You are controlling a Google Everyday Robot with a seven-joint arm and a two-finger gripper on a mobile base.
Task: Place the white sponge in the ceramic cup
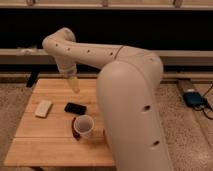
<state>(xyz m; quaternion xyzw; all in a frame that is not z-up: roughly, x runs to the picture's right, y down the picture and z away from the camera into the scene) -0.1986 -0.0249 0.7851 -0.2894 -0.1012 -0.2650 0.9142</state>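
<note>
Farthest left on the counter [50, 145] lies the white sponge [43, 108], flat, near the left edge and touching nothing. It is not picked up yet, so I take the step in hand to be the reach and grasp.

Next along, my claw [73, 85] hangs point-down over the back part of the counter, behind the black slab [75, 107] and apart from the sponge, to its right. I cannot tell whether its fingers are apart or together. Just right of the slab and nearer the front stands the ceramic cup [84, 126], upright, mouth up, with a separate dark, curved thing on its left side. The robot's arm [130, 105] fills the right half of my view and hides that part of the counter.

To do this well I would bring the claw left and forward, high enough to pass clear of the slab. I would stop it square over the sponge's middle, line it across the short side, then descend straight. The sponge is low and flat, so I judge the descent must go nearly to the wood, or the grip will slide off the top.
</note>
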